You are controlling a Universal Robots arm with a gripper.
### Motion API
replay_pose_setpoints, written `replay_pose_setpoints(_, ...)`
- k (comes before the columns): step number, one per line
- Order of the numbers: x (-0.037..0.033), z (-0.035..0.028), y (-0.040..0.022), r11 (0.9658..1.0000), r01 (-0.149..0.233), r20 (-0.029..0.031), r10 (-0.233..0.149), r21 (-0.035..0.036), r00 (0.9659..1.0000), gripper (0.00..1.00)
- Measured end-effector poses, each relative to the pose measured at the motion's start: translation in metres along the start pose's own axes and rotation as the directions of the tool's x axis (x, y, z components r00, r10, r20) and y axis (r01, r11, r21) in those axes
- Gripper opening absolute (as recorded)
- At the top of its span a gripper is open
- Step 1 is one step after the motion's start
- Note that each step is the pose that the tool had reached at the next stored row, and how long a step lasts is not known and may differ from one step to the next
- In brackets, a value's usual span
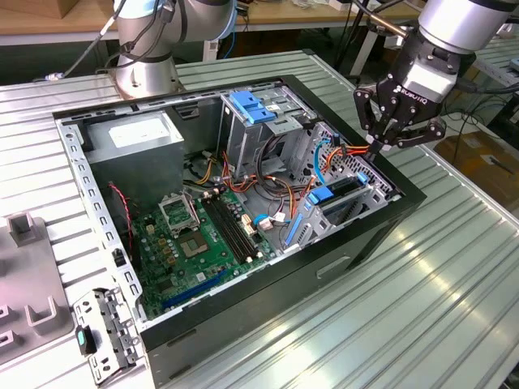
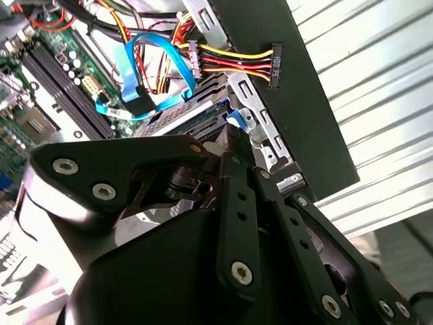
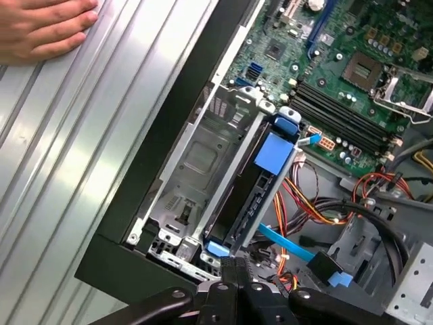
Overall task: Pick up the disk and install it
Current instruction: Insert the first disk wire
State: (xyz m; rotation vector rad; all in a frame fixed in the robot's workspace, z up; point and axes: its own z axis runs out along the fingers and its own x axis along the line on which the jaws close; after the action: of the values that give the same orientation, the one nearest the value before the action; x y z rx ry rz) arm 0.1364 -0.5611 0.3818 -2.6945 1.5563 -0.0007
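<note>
Jaws tight together and empty, just above disk [image 3: 252, 198] on edge in drive cage [image 3: 193, 162].

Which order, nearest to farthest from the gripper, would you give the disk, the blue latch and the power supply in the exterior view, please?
1. The disk, upright just below the gripper.
2. The blue latch, atop the tall cage, toward the exterior view's left.
3. The power supply, at the end of the case on the exterior view's left.
</note>
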Motion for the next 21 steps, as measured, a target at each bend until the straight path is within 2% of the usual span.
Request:
replay_pose_setpoints(4,0.0003,0.0001,-0.0008,0.9979,0.065,0.0017,-0.065,-0.0009,0.9979,0.11)
replay_pose_setpoints(11,-0.0016,0.0007,-0.0099,0.9966,0.082,-0.0013,-0.082,-0.0036,0.9966,0.11)
replay_pose_setpoints(15,-0.0015,0.0024,-0.0177,0.9962,0.086,-0.0077,-0.086,-0.0082,0.9962,0.11)
replay_pose_setpoints(16,0.0,0.0044,-0.0231,0.996,0.088,-0.0123,-0.088,-0.0115,0.996,0.17)
replay_pose_setpoints(18,0.0006,0.005,-0.0272,0.9957,0.092,-0.0127,-0.092,-0.0119,0.9956,0.17)
replay_pose_setpoints(19,0.0005,0.005,-0.0285,0.9953,0.096,-0.0127,-0.096,-0.012,0.9953,0.24)
replay_pose_setpoints(21,0.0007,0.0051,-0.03,0.9938,0.111,-0.0123,-0.111,-0.0122,0.9937,0.24)
